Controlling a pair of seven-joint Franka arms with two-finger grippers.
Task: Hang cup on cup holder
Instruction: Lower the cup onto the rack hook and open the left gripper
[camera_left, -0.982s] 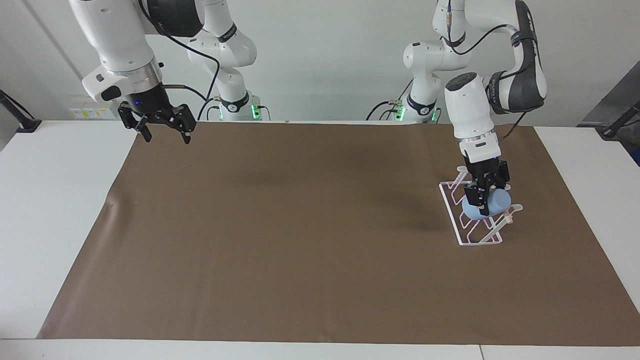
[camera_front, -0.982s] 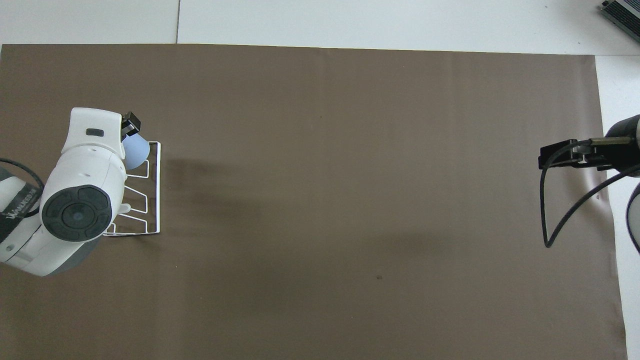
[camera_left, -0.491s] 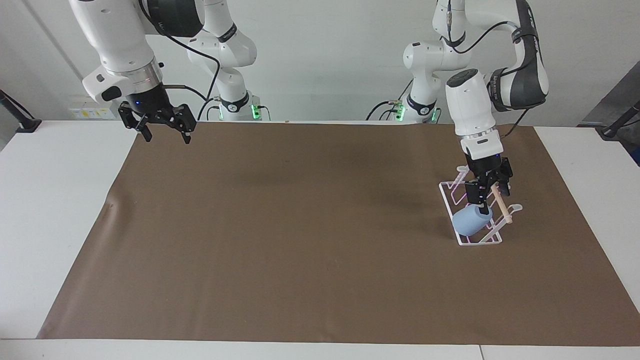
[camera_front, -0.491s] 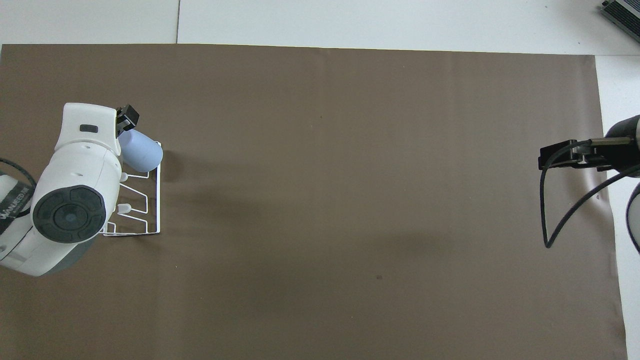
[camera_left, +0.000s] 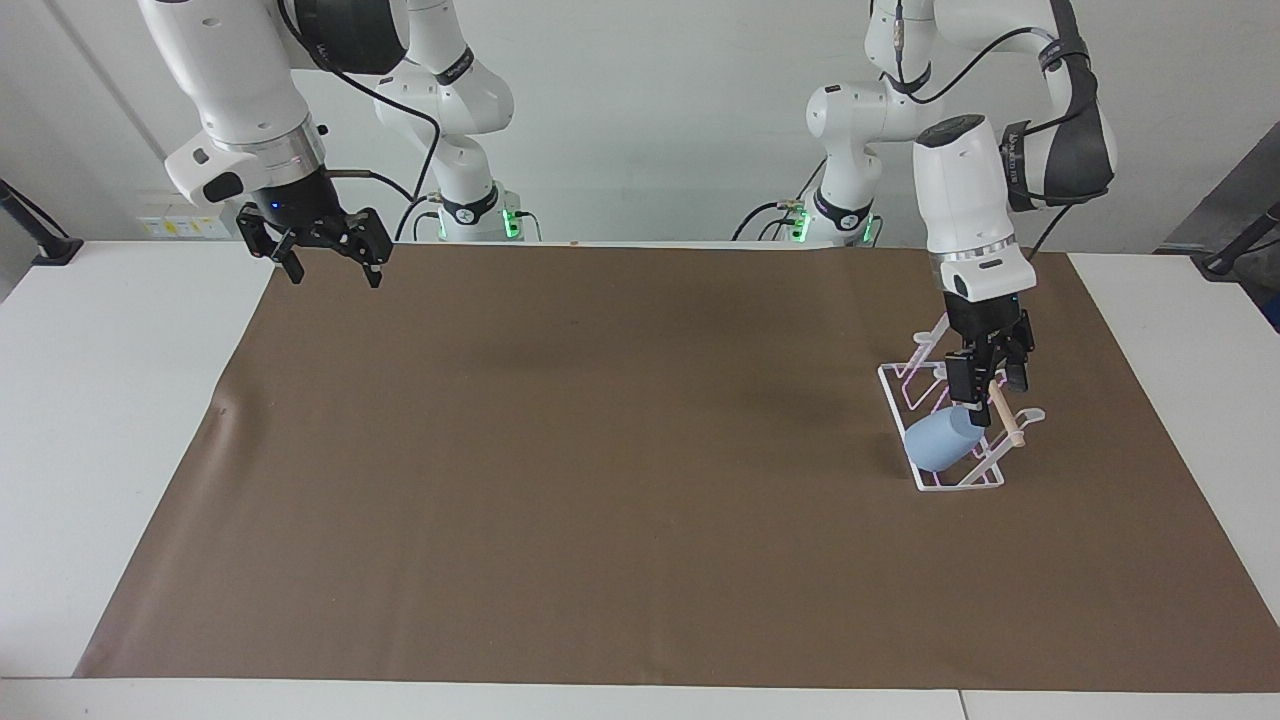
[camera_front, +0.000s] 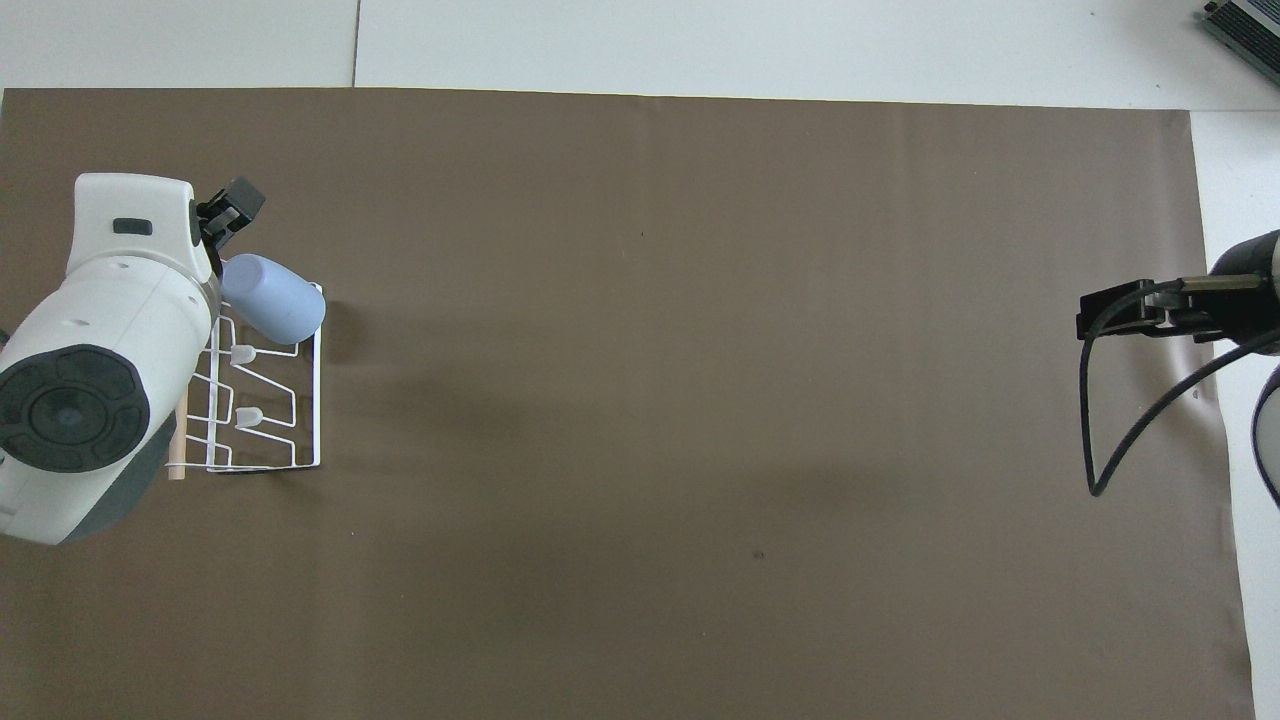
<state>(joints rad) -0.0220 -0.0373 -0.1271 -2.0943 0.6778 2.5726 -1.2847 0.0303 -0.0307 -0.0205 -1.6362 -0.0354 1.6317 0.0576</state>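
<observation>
The light blue cup (camera_left: 943, 440) hangs tilted, mouth down, on the end prong of the white wire cup holder (camera_left: 958, 488), at the end farthest from the robots. My left gripper (camera_left: 988, 385) is open and empty just above the cup and the holder's wooden rod (camera_left: 1003, 415), not touching the cup. In the overhead view the cup (camera_front: 272, 298) lies over the holder (camera_front: 317, 400), and the left gripper (camera_front: 228, 208) is beside it. My right gripper (camera_left: 325, 255) is open and empty; it waits in the air over the middle of the mat's edge at the right arm's end.
A brown mat (camera_left: 600, 480) covers most of the white table (camera_left: 110, 420). The holder's other prongs (camera_front: 245, 415) carry nothing. A black cable (camera_front: 1100, 420) loops from the right arm over the mat's edge.
The left gripper opened and let go of the cup, which slid down onto the end prong. The gripper then rose and drew back toward the left arm's end. The right arm stayed still.
</observation>
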